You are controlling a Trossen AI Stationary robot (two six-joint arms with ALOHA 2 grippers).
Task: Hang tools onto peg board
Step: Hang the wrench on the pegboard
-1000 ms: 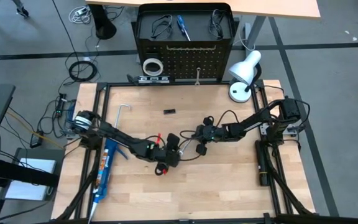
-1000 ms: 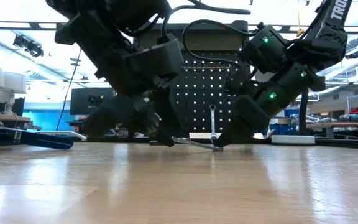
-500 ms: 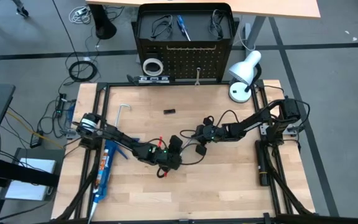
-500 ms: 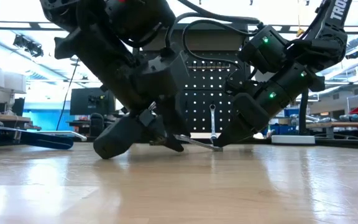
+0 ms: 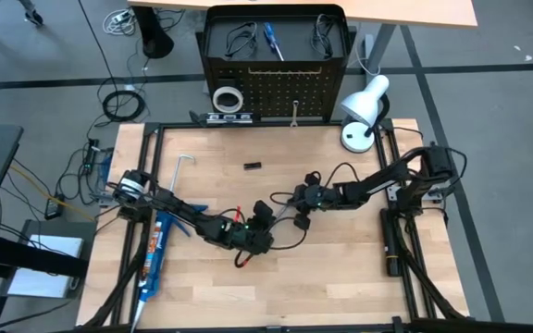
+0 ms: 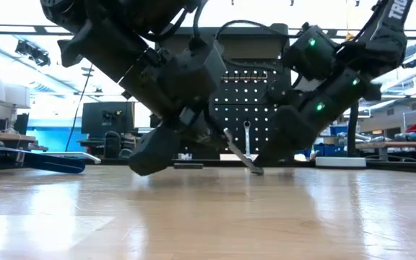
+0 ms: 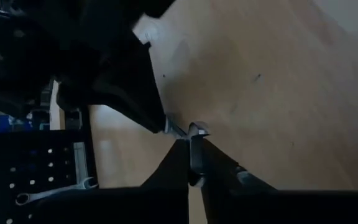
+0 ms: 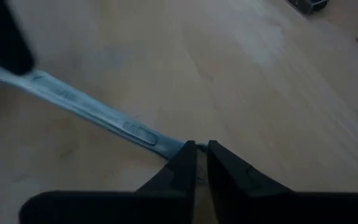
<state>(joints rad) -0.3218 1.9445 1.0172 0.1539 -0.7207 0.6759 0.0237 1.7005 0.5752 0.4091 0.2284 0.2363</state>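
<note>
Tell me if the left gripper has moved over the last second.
Yes. In the high view the left gripper has slid slightly toward the right gripper and shut on the wrench.

You get one camera straight overhead covering the whole table (image 5: pixel 340 268), one level at its near edge facing the peg board (image 6: pixel 255 94), and two close wrist cameras sharing the wrench (image 8: pixel 98 112).
</note>
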